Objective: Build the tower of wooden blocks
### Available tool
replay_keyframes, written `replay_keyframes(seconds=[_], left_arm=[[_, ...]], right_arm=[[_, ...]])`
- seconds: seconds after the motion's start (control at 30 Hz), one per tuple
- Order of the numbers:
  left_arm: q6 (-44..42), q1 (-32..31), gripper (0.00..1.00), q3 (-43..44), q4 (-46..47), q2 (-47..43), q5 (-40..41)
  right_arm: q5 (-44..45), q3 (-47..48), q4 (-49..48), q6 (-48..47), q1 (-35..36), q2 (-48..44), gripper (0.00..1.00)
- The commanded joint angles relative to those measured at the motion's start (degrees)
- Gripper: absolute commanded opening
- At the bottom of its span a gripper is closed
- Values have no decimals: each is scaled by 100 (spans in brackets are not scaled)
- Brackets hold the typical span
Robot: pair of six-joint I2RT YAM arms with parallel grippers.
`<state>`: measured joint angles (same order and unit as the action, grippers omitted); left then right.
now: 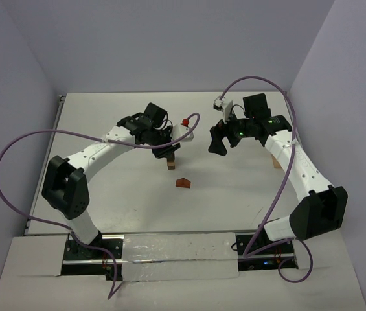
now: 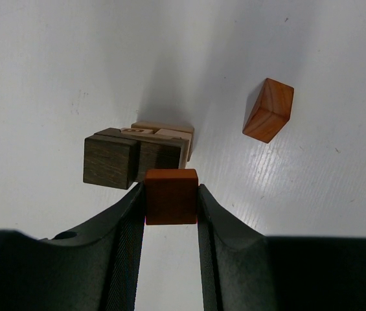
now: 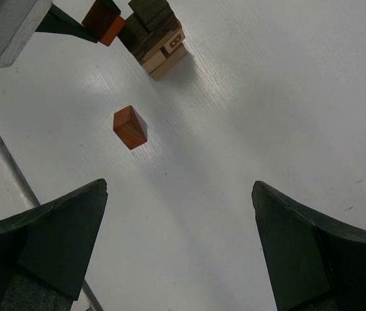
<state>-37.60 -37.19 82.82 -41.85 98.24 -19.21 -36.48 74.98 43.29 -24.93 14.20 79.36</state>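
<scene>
The wood block tower (image 1: 171,162) is a short stack in mid-table, with light tan blocks under a dark brown block (image 2: 111,161). It also shows in the right wrist view (image 3: 158,35). My left gripper (image 1: 166,149) is shut on a reddish-orange cube (image 2: 171,195) and holds it just above the tower, beside the dark top block. A reddish-brown wedge block (image 1: 183,183) lies loose on the table near the tower, also in the left wrist view (image 2: 269,110) and the right wrist view (image 3: 129,127). My right gripper (image 1: 219,140) is open and empty, hovering right of the tower.
A small red knob (image 1: 184,122) sits behind the left gripper. A tan wooden piece (image 1: 274,160) shows behind the right forearm. Purple cables loop over both arms. Walls close in the table at the back and both sides.
</scene>
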Motion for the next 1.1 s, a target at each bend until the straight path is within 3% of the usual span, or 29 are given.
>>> replay_keyframes(seconds=[0.0,1.07], left_arm=[[-96,-34,30,294,247,64,42],[-149,-60,43,477,391,398,64]], right_arm=[[-78,111,-103,14,-46,53,100],[-160,140,-101,32,-43,114,100]])
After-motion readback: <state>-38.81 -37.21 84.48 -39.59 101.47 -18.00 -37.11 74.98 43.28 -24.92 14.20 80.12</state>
